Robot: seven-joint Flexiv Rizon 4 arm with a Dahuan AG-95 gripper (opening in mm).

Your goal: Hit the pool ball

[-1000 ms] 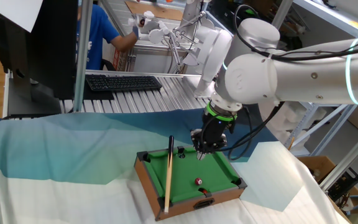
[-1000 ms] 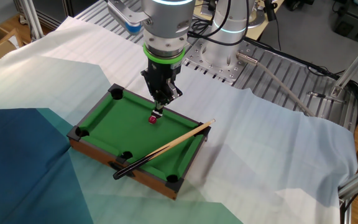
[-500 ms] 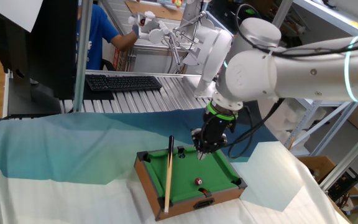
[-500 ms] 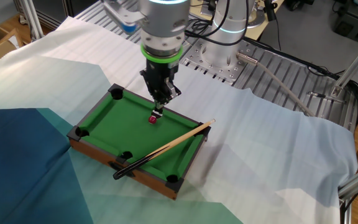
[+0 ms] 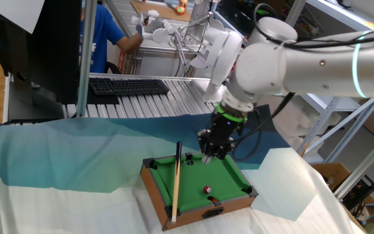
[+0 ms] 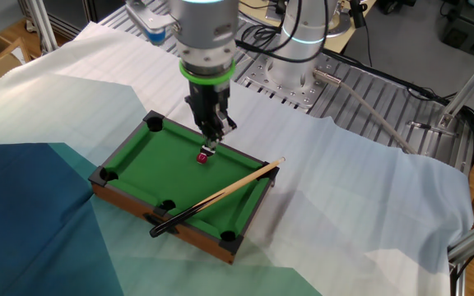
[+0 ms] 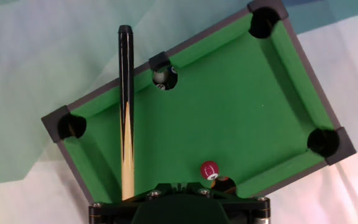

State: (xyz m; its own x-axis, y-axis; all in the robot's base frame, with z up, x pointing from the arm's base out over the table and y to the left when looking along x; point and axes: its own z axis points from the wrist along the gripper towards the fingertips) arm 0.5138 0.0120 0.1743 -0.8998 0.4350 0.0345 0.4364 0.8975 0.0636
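On green felt, dark-red white-spotted pool ball (image 7: 209,169).

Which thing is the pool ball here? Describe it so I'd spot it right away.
Find the mini pool table with green felt and a wooden frame, sitting on the cloth-covered bench. The pool ball is a tiny dark red sphere with a white spot, on the felt near one long rail, just below the robot's fingers. Unlike the black pocket holes, it's red and raised.
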